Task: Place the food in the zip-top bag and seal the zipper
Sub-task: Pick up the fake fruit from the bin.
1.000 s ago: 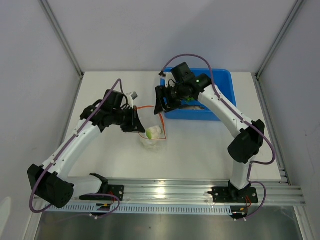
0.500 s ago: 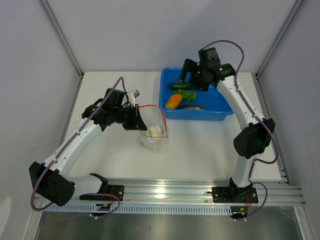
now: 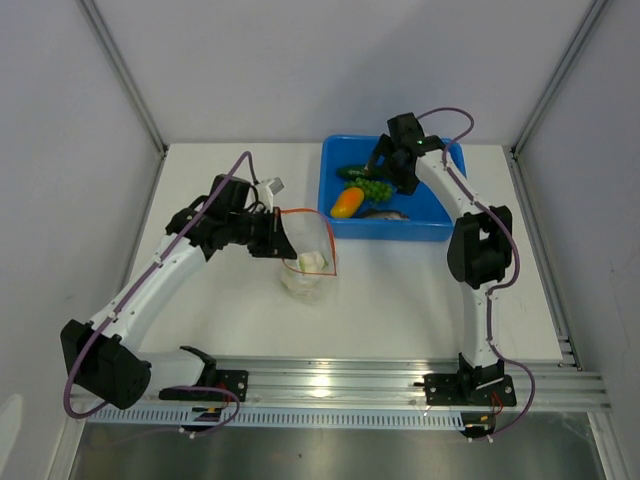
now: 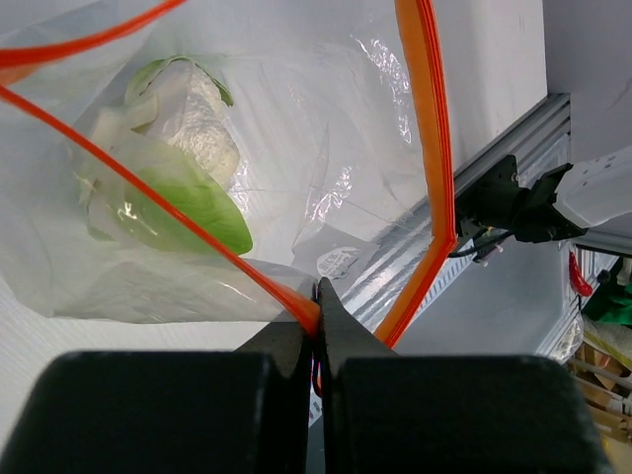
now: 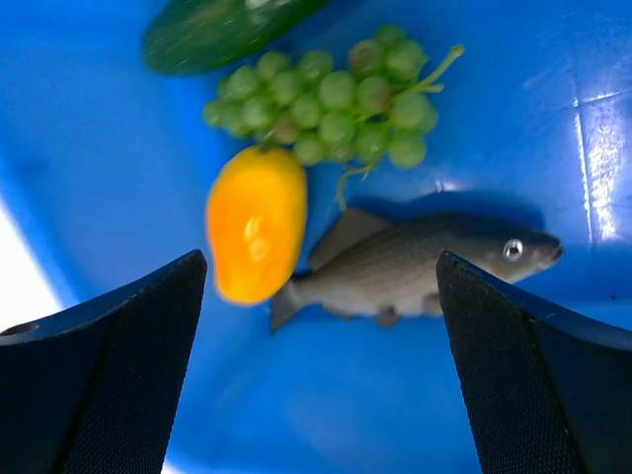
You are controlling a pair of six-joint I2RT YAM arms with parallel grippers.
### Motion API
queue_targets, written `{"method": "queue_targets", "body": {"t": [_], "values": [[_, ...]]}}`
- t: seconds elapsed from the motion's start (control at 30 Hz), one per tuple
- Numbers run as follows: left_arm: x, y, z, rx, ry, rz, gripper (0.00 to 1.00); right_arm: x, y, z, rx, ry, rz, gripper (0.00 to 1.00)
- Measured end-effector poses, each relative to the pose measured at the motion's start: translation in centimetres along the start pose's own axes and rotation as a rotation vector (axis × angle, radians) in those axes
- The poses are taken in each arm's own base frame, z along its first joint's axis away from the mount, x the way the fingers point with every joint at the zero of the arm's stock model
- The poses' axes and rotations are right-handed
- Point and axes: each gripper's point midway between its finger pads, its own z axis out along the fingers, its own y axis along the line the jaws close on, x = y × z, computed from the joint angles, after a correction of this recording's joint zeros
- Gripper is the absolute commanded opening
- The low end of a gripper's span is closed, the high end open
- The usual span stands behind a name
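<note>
Near the tabletop's middle the left gripper point(image 4: 318, 301) pinches the zipper point(image 4: 428, 148) of the zip-top bag point(image 4: 316, 109) holding the cauliflower point(image 4: 183, 163), while the right gripper point(image 5: 318, 326) hangs empty, fingers spread wide, over mango point(image 5: 255, 237), cucumber point(image 5: 212, 35) and green cluster point(image 5: 336, 104) in the blue bin point(image 3: 440, 218) at the far edge.

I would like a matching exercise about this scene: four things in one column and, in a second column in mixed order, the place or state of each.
1 cauliflower
2 mango
3 left claw
4 right claw

A open, over the blue bin
B inside the zip-top bag
C shut on the zipper
D in the bin, beside the green grapes

Pairs: 1-B, 2-D, 3-C, 4-A
</note>
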Motion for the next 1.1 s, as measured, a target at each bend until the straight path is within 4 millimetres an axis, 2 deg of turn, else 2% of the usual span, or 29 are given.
{"method": "queue_targets", "body": {"t": [0.2,0.3,0.47,0.63,0.9,1.1], "values": [[0.0,0.2,0.4,0.001,0.009,0.002,0.01,0.6,-2.1,3.5,0.066,0.025,0.045,0.99],[-0.3,0.9,0.4,-0.014,0.004,-0.014,0.01,1.1,-3.0,4.6,0.089,0.048,0.034,0.99],[-0.8,2.3,0.5,-0.056,-0.008,-0.050,0.01,1.6,-3.5,4.7,0.090,0.073,-0.011,1.00],[-0.6,3.2,1.8,-0.070,0.028,-0.097,0.01,2.7,-3.8,5.0,0.078,0.113,-0.040,1.00],[-0.3,3.8,2.5,-0.082,0.055,-0.121,0.01,4.0,-2.2,4.9,0.003,0.163,-0.047,0.99],[0.1,4.0,2.4,-0.098,0.069,-0.127,0.00,4.6,0.8,4.4,-0.068,0.165,-0.071,0.99]]}}
